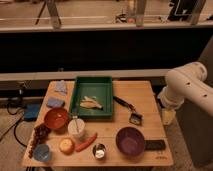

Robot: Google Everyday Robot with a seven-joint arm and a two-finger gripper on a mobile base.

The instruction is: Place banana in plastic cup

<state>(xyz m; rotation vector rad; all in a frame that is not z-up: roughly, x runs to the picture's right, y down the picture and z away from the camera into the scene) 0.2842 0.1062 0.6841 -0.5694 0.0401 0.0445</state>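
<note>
The banana (91,103), small and pale yellow, lies inside the green tray (80,85) at the back middle of the wooden table. A whitish plastic cup (76,128) stands upright just in front of the tray's left front corner. My white arm (186,85) comes in from the right. The gripper (168,116) hangs at its end beside the table's right edge, well to the right of the banana and the cup, with nothing seen in it.
A red bowl (56,118), dark grapes (40,134), a small blue cup (42,152), a round yellow fruit (66,145) and an orange carrot stick (86,142) lie front left. A metal cup (99,151) stands front middle; a purple bowl (131,140) and black brush (127,107) lie right.
</note>
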